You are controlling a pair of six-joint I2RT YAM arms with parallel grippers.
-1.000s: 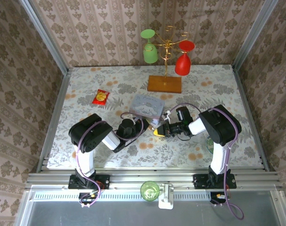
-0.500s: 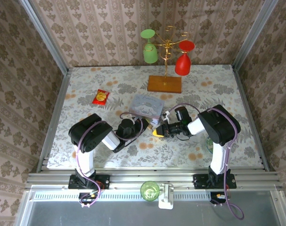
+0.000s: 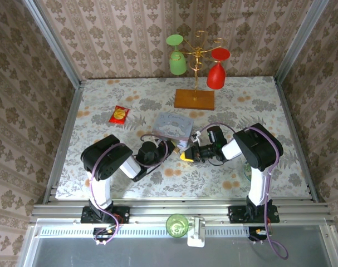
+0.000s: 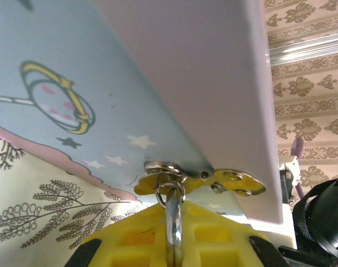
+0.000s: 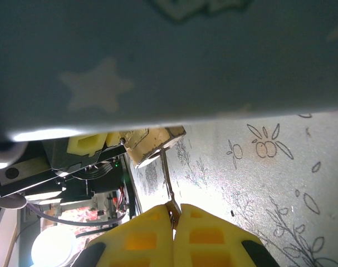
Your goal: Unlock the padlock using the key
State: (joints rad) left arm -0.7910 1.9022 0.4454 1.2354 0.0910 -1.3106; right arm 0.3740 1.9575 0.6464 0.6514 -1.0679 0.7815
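Left arm (image 3: 104, 160) and right arm (image 3: 258, 147): black and white
Lilac cables (image 3: 275, 245) trail behind the jaws; the fingers (image 5: 141, 239) are yellow, moulded with recessed grids, black-cornered.

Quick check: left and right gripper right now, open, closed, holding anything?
Left gripper: jaws closed on the padlock.
Right gripper: jaws closed on the key, whose tip meets the padlock.

Top external camera: fixed high behind the near edge, looking down and forward over the whole floral-print tabletop (image 3: 130, 105). Left wrist camera: very close, angled up along the pale blue cartoon-printed tin (image 4: 74, 67). Right wrist camera: equally close, beneath the tin's edge. The left wrist view shows the tin's clasp corner, the right one the tiny brass-gold padlock (image 5: 152, 142).
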